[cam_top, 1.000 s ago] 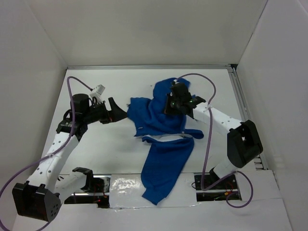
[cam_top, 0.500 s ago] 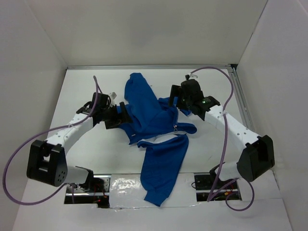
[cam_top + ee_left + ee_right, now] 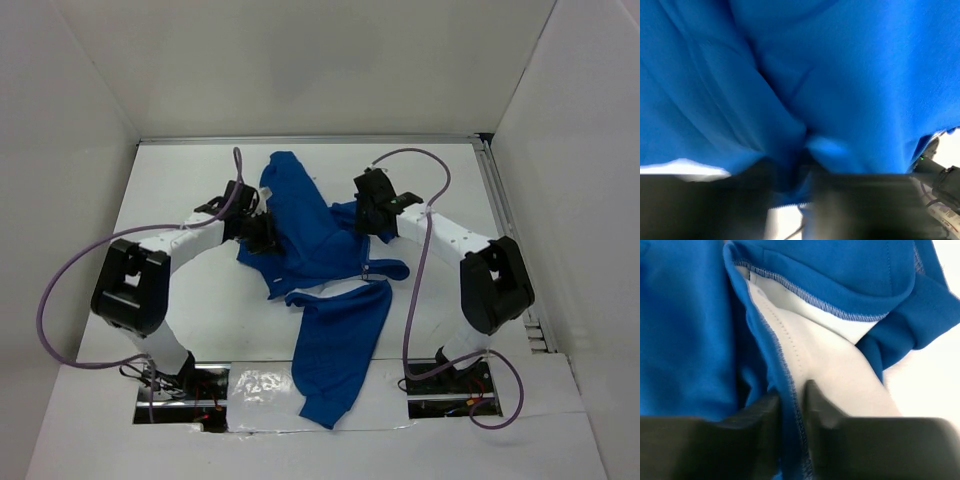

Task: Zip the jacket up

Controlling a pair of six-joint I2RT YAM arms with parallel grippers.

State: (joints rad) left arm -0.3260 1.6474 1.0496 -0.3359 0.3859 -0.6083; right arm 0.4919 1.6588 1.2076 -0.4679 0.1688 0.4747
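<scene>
The blue jacket (image 3: 315, 240) lies crumpled mid-table, one long part (image 3: 335, 365) trailing over the near edge. A pale zipper pull (image 3: 366, 268) shows by its right fold. My left gripper (image 3: 262, 232) sits on the jacket's left side. In the left wrist view, blue cloth (image 3: 840, 75) fills the frame and a fold runs down between the blurred dark fingers of the left gripper (image 3: 797, 170). My right gripper (image 3: 371, 215) is at the jacket's right side. Its fingers (image 3: 815, 400) are pinched on a stitched blue hem (image 3: 785, 375) beside the white lining (image 3: 830, 360).
White walls enclose the table on three sides, with a metal rail (image 3: 500, 200) along the right. The arm bases (image 3: 185, 385) (image 3: 440, 380) stand at the near edge by silver tape. Purple cables (image 3: 70, 290) loop off both arms.
Both arms have swung inward onto the jacket. The left gripper moved right onto the cloth's left side and closed; the right gripper shifted slightly right and closed on the hem. The jacket's top shifted left.
</scene>
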